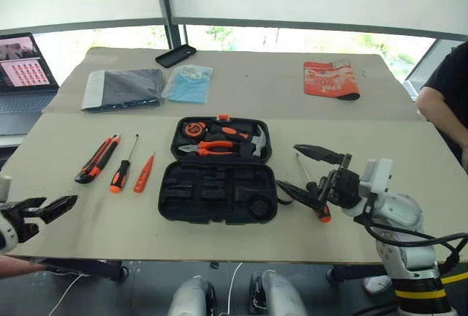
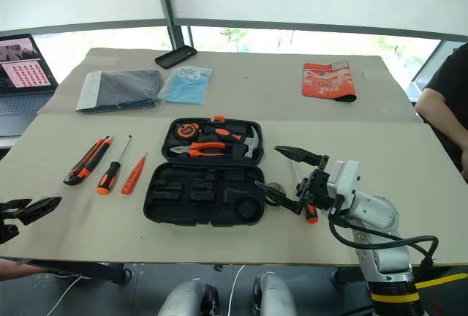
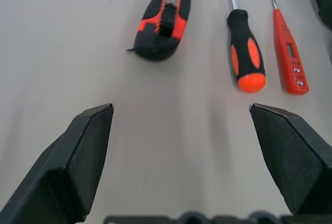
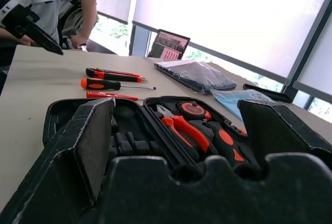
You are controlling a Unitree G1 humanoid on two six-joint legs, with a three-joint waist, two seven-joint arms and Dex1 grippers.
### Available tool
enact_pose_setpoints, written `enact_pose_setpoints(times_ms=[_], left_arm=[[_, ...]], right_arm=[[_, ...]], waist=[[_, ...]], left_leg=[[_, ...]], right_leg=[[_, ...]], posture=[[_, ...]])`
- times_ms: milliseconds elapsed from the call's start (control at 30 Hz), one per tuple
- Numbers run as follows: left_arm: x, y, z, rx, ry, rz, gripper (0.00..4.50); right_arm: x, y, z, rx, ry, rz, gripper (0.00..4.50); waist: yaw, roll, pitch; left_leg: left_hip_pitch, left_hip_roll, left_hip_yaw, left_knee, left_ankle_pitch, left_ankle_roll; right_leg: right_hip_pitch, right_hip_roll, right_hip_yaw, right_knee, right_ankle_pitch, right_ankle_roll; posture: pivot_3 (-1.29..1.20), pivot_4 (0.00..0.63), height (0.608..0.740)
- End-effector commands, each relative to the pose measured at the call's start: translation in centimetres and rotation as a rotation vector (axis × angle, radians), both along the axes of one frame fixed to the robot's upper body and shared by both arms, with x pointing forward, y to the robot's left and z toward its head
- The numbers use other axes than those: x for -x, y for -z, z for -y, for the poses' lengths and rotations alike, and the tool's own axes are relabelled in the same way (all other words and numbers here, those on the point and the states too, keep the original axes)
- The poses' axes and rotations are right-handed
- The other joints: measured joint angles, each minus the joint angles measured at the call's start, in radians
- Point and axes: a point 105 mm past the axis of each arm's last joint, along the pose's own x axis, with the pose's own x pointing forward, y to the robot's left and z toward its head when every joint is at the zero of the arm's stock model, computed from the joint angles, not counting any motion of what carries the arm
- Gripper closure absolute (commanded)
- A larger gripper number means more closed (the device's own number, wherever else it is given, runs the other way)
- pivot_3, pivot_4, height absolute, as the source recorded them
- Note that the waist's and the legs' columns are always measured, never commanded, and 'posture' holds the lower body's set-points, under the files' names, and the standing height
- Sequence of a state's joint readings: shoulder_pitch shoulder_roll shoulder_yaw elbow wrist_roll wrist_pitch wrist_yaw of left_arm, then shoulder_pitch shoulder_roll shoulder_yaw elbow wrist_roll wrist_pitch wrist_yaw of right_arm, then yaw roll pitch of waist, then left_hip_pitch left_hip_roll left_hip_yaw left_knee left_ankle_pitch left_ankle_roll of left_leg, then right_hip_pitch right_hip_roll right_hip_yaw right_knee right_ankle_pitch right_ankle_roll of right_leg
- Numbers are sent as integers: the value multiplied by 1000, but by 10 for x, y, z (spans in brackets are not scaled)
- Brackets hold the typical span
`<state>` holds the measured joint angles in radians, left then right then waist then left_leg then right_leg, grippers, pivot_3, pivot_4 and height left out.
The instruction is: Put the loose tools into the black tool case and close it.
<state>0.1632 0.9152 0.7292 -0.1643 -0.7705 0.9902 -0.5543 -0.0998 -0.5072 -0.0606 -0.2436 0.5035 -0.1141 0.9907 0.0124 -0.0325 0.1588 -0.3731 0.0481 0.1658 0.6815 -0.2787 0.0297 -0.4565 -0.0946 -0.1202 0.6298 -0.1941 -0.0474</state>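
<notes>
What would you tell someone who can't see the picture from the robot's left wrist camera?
The open left gripper hovers over a bare beige table with nothing between its two black fingers. Beyond it lie three tools side by side: an orange-and-black utility knife, an orange-and-black-handled screwdriver and a slim all-orange tester screwdriver.

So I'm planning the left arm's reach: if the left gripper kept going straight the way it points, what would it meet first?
Probably the utility knife, lying just ahead of the open left gripper on bare table; the screwdriver lies slightly to one side. Depth is uncertain.
</notes>
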Motion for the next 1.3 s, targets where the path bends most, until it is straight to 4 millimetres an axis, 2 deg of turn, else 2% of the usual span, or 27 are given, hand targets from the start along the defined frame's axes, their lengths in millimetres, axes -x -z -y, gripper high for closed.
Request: enact_pose_setpoints(times_ms=[33,100,233,367,500,633,767,800,867,933,967,1067,1133,1200,1300], left_arm=[[-22,-7,10,-54,1,25,257],[-36,-7,19,-47,15,21,689],[-60,-3,36,-32,41,4,689],[-78,11,38,-52,-11,-77,689],[-88,20,45,-37,-9,-113,689],[-89,30,48,-26,-6,-173,689],[-87,33,36,-24,-65,-197,2032],[-89,28,33,-17,-77,-169,2271],[-91,16,34,9,-62,-112,3021],[-94,1,43,48,-5,-35,3640],[-97,-14,49,73,45,33,3968],[-101,-57,62,53,178,239,3968],[-97,-82,90,-52,410,371,3968],[-90,-80,118,-190,633,389,3968],[-84,-50,152,-426,939,341,3968]], right_arm=[[4,-5,-5,17,-33,47,33],[4,-5,-6,17,-41,40,0],[3,-5,-4,16,-39,42,0],[3,-8,-5,8,-33,49,0],[3,-10,-5,6,-29,52,0],[3,-12,-5,7,-29,61,0],[6,-19,-10,17,-64,92,0],[6,-20,-10,17,-68,94,0],[6,-21,-11,20,-72,100,0],[4,-24,-10,18,-73,105,0],[4,-26,-9,16,-73,111,0],[3,-34,-7,5,-72,125,0],[3,-41,-4,6,-65,129,0],[2,-43,1,27,-54,119,0],[-3,-37,9,107,-44,60,0]], waist=[[-1,0,0],[-3,0,0],[-3,-1,0],[-3,-1,0],[-5,-1,0],[-3,-1,0],[-4,-1,0],[-5,-1,0],[-5,-1,0],[-6,-2,0],[-5,-2,0],[-2,-3,1],[0,-4,1],[1,-4,1],[3,-1,0]], left_leg=[[0,0,0,0,1,-2],[1,1,0,-1,4,-8],[1,1,0,-2,7,-11],[2,1,0,-1,7,-11],[2,0,0,-1,8,-9],[2,0,0,-1,8,-8],[2,0,0,-1,8,-8],[2,0,0,-1,8,-8],[3,0,0,-1,8,-8],[3,1,0,-1,9,-9],[3,1,0,-1,9,-9],[2,1,-1,-1,10,-12],[2,1,-1,-1,10,-12],[1,0,-1,-1,9,-12],[1,-2,0,-1,7,-8]], right_leg=[[0,1,0,0,0,0],[0,2,0,1,0,0],[0,3,0,1,0,-1],[0,3,0,2,0,-1],[0,4,0,2,0,-1],[0,4,0,2,0,-1],[0,3,0,2,0,-1],[0,3,1,3,0,-1],[1,3,1,3,0,-1],[1,3,1,3,0,-1],[1,4,0,4,0,-1],[0,3,-1,4,0,-1],[0,3,-1,4,1,-1],[0,2,-1,3,1,-2],[0,1,-1,2,1,-2]], posture=[[0,150,740],[0,150,740],[0,150,740],[0,150,740],[0,150,740],[0,150,740],[0,150,740],[0,150,740],[0,150,740],[0,150,740],[0,150,740],[0,150,740],[0,150,740],[0,150,740],[0,150,740]])
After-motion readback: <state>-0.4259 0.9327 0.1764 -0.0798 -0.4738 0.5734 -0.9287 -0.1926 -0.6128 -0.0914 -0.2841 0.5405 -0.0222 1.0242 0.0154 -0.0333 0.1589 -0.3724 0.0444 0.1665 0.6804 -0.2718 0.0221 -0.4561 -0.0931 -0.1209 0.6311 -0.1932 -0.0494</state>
